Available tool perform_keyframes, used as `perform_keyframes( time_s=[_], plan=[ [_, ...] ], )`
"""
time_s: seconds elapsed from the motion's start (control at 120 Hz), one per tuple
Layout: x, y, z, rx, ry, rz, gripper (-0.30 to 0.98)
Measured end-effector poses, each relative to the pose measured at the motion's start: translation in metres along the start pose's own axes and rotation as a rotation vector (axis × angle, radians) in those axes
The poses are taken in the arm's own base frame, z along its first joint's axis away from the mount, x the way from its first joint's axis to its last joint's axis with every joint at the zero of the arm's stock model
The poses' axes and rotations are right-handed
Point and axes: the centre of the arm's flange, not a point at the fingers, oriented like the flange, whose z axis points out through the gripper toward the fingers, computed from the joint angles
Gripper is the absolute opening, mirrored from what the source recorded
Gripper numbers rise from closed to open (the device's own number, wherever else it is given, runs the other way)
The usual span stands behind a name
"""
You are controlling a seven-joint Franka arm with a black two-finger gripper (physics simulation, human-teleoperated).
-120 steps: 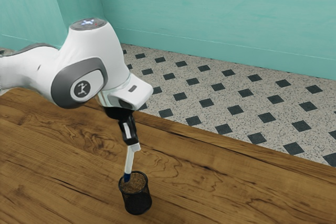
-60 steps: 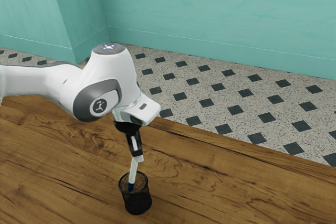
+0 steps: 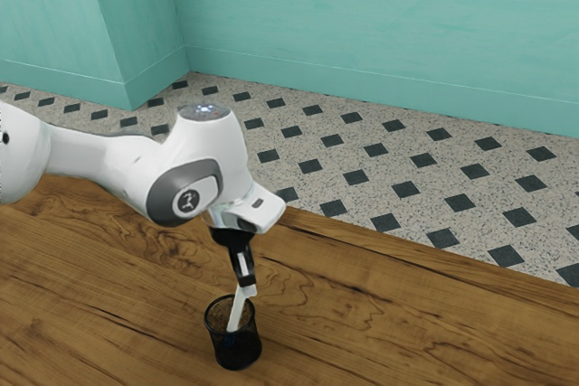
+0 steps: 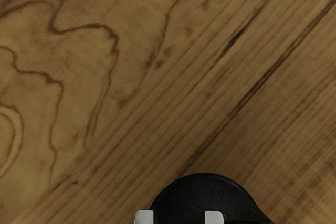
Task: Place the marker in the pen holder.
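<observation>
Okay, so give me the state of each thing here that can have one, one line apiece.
Gripper: shut on the marker, pointing down.
Marker: tilted, lower end inside the pen holder, not released.
Pen holder: upright on the table, open at the top.
Arm: bent, reaching down.

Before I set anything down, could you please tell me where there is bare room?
Bare table lies to the exterior view's left of the pen holder, and to its right, up to the edge by the tiled floor. It is crowded at the holder's mouth, where the marker slants in below the hand.
</observation>
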Motion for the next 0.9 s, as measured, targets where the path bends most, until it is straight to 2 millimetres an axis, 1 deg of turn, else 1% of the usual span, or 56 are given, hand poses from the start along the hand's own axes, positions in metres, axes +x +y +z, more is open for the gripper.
perform_keyframes(
  time_s=[0.033,0.092,0.167,0.258,0.375,0.5,0.6,0.667,0.725,0.758,0.808,0.9],
  plan=[
    [0.000,-0.001,0.001,0.000,0.000,-0.002,-0.09],
    [0.000,-0.002,0.000,-0.001,0.005,-0.005,0.04],
    [-0.001,-0.003,-0.009,0.011,0.019,-0.008,0.21],
    [-0.001,0.002,-0.028,0.045,0.040,0.002,0.38],
    [0.000,0.013,-0.054,0.092,0.060,0.024,0.51],
    [0.010,0.016,-0.091,0.118,0.067,0.046,0.59],
    [0.023,0.014,-0.142,0.163,0.075,0.077,0.62],
    [0.027,0.007,-0.172,0.176,0.082,0.076,0.64],
    [0.035,0.001,-0.197,0.186,0.088,0.085,0.65],
    [0.036,-0.005,-0.204,0.184,0.084,0.084,0.66],
    [0.037,-0.015,-0.211,0.175,0.074,0.077,0.66],
    [0.035,-0.030,-0.212,0.144,0.047,0.064,0.67]
  ],
)
